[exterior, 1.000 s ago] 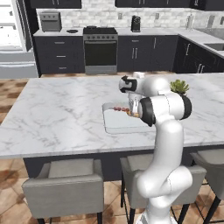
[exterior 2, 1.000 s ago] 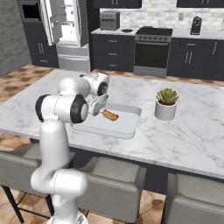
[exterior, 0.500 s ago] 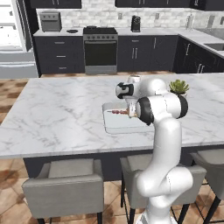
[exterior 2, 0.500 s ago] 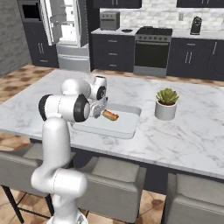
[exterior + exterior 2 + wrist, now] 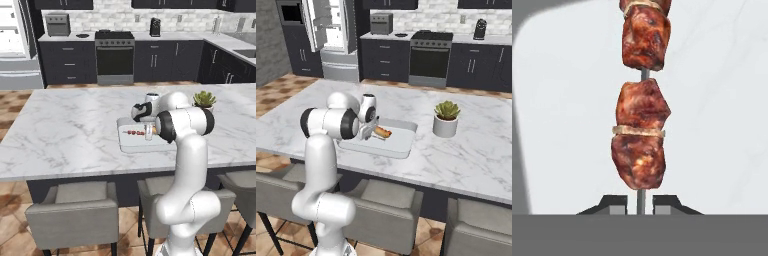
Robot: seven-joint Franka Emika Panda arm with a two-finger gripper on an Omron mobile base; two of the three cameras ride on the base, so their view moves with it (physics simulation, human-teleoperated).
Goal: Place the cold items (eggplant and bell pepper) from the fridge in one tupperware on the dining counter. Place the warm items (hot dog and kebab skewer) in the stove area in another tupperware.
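kebab skewer (image 5: 641,125) hangs over the white tupperware (image 5: 131,145) on the dining counter (image 5: 65,130), its thin stick clenched in the gripper (image 5: 641,202), with the hot dog (image 5: 381,132) already inside. step in hand looks like delivering the last warm item; next calls for lowering and letting go.

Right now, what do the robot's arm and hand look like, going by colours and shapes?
The arm is made of glossy white rounded segments with dark round caps at the joints. The hand ends in two small dark fingers with grey inner faces. No cables are visible.
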